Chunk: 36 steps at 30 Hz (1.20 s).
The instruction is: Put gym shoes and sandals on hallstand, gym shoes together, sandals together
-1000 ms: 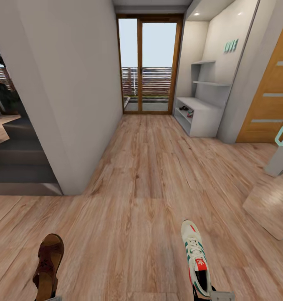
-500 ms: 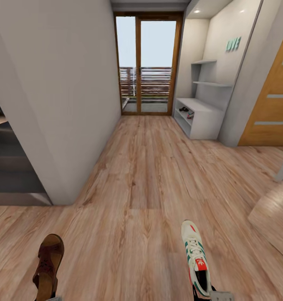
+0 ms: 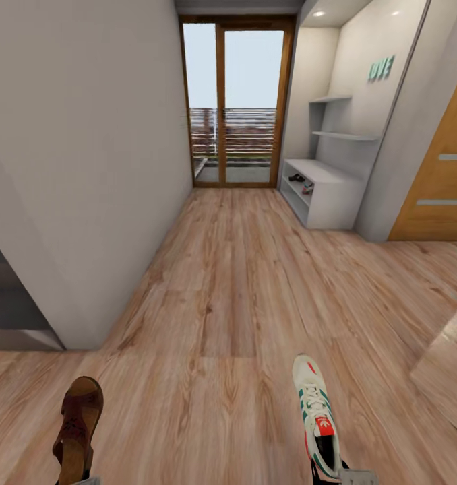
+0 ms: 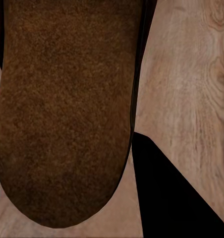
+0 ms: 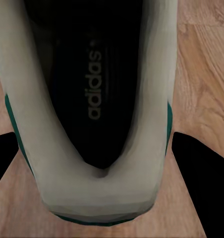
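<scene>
In the head view a reddish-brown sandal (image 3: 77, 428) hangs over the wood floor (image 3: 235, 283) at the lower left, held from its heel end by my left gripper (image 3: 87, 481). A white gym shoe (image 3: 316, 417) with green stripes hangs at the lower right, my right gripper (image 3: 356, 477) shut on its heel. The left wrist view shows the sandal's footbed (image 4: 62, 109) close up. In the right wrist view the gym shoe's heel (image 5: 97, 193) sits between dark fingers (image 5: 201, 168). The pale-grey hallstand (image 3: 333, 195) stands far ahead on the right under teal letters (image 3: 381, 68). Two small shoe-like shapes (image 3: 301, 180) lie in its upper row.
A white wall (image 3: 87, 168) runs along the left, its corner beside a dark opening (image 3: 6, 296). Glass balcony doors (image 3: 232, 101) close the far end. An orange wooden door (image 3: 444, 175) is on the right. A pale wooden slab (image 3: 451, 364) lies at the lower right.
The whole view has shifted: the left wall corner and the slab at the right have slid outward and the teal-handled thing has left view. Sandal and gym shoe keep their places in view.
</scene>
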Tool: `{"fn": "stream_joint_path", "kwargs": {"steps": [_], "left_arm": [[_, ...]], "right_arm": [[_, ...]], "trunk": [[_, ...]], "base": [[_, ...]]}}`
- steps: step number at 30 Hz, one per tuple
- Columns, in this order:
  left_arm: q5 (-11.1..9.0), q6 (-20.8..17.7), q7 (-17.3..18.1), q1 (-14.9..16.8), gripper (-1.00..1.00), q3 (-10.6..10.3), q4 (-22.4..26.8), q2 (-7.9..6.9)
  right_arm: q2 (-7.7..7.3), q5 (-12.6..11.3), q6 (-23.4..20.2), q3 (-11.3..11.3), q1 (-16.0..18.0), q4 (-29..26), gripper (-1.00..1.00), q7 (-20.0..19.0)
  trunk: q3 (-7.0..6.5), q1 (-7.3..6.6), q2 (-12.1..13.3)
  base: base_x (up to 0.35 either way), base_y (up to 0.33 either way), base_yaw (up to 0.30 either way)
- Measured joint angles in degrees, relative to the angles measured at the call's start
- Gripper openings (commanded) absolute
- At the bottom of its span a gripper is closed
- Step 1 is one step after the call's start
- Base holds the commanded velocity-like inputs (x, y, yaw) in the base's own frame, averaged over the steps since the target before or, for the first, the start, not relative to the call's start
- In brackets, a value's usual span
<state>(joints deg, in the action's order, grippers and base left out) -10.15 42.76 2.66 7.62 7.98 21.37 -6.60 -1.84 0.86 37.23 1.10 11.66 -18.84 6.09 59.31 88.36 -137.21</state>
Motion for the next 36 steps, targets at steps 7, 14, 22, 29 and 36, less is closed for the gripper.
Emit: {"fn": "stream_joint_path", "kwargs": {"steps": [7, 14, 22, 29, 36], "left_arm": [[0.0, 0.0, 0.0, 0.0, -1.0, 0.01, -0.06, 0.0], [0.0, 0.0, 0.0, 0.0, -1.0, 0.01, -0.16, 0.0], [0.01, 0.0, 0.0, 0.0, -1.0, 0.0, -0.16, 0.0], [0.01, 0.0, 0.0, 0.0, -1.0, 0.0, -0.11, 0.0], [0.0, 0.0, 0.0, 0.0, -1.0, 0.01, -0.04, 0.0]], "right_arm": [[0.0, 0.0, 0.0, 0.02, 0.0, 0.0, -1.0, 0.0], [0.0, 0.0, 0.0, 0.02, 0.0, 0.0, -1.0, 0.0], [0.0, 0.0, 0.0, 0.0, 0.0, 0.0, -1.0, 0.0], [0.0, 0.0, 0.0, 0.0, 0.0, 0.0, -1.0, 0.0], [0.0, 0.0, 0.0, 0.0, 0.0, 0.0, -1.0, 0.0]], "trunk": [[0.0, 0.0, 0.0], [0.0, 0.0, 0.0], [0.0, 0.0, 0.0], [0.0, 0.0, 0.0], [0.0, 0.0, 0.0]], "base": [[0.333, -0.11, 0.0], [0.333, -0.11, 0.0], [0.334, -0.11, 0.0], [0.334, -0.11, 0.0], [0.333, -0.11, 0.0]]}}
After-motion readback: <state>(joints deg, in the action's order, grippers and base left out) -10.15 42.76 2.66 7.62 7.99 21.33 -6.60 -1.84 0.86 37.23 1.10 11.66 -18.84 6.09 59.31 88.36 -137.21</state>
